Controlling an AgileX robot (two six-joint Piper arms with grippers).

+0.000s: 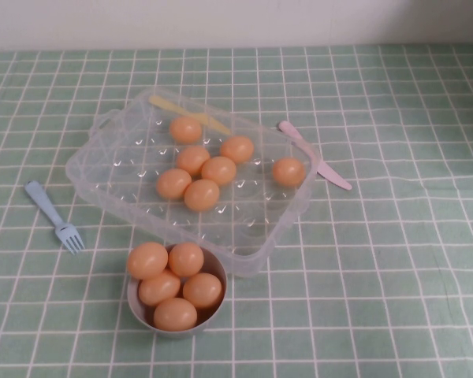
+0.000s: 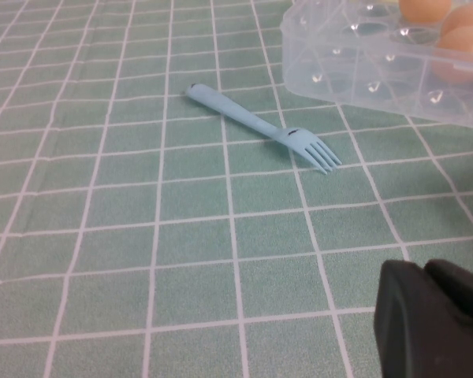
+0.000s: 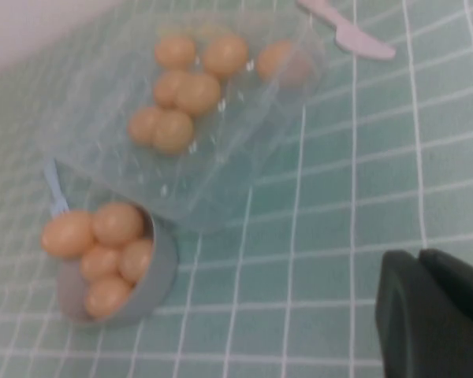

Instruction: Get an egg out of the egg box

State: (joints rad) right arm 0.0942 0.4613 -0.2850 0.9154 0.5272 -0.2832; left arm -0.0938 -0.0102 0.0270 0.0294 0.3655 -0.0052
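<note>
Seven eggs sit in a clear egg box (image 1: 102,157) on a checked tabletop (image 1: 394,276).

Both pincers hover off the box's near side; left pincer (image 2: 435,319) and right pincer (image 3: 437,315) are closed. The lone egg (image 1: 288,171) lies toward the right arm.

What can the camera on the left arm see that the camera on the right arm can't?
Only the left wrist view shows the whole blue fork lying on the green cloth, plus the left gripper low in the corner. Only the right wrist view shows the grey bowl heaped with five eggs, the pink knife past the box, and the right gripper. Both views show the clear egg box with eggs inside, though the left one catches only a corner and about three eggs, while the right one shows seven.
</note>
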